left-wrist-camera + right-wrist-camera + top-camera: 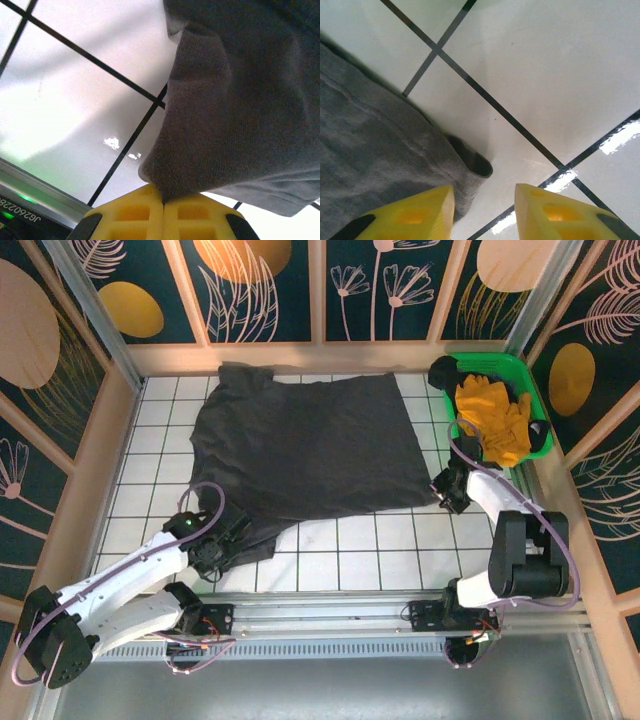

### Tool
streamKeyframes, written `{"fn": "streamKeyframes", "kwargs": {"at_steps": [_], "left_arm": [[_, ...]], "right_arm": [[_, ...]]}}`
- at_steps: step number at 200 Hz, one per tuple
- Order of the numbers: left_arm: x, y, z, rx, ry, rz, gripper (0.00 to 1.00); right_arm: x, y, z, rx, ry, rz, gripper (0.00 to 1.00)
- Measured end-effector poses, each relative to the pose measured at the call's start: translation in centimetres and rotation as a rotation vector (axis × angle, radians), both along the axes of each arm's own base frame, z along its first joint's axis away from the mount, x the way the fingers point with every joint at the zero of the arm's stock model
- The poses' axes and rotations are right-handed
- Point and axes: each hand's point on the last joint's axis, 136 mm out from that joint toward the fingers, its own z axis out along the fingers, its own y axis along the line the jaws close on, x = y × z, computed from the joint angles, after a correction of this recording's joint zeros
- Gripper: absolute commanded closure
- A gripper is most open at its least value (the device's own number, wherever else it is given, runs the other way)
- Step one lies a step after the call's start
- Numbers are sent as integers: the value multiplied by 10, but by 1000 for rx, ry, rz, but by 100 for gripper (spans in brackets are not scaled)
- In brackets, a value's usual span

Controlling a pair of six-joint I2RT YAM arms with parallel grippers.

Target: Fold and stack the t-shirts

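Lower left of the overhead view: left gripper (pixel 226 540) clamped tight on the near corner of the dark t-shirt (pixel 300 445). The shirt lies spread across the centre of the tiled table (pixel 380 550). Right of centre: right gripper (pixel 484 194), jaws apart, cloth beside one finger only. We judge it should slide further over the hem before closing, then both should lift evenly. Upper right: green bin (pixel 525 370).

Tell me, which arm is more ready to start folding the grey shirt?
Probably the left. The left gripper is shut on the edge of the grey shirt, while the right gripper is open beside a corner, not holding it.
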Motion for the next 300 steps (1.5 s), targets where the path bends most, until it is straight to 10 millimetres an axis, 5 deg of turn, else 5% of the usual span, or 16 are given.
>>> {"fn": "streamKeyframes", "kwargs": {"at_steps": [109, 157, 177, 243, 300], "left_arm": [[4, 4, 3, 19, -19, 17, 100], [5, 4, 4, 20, -23, 21, 100], [8, 3, 8, 13, -38, 32, 100], [2, 8, 22, -46, -86, 95, 100], [-6, 9, 20, -34, -39, 94, 100]], "right_arm": [[4, 4, -26, 11, 51, 15, 70], [6, 5, -26, -2, 50, 15, 100], [5, 4, -24, -12, 48, 5, 100], [-34, -3, 1, -42, 69, -52, 100], [-77, 4, -4, -11, 167, -57, 100]]}}
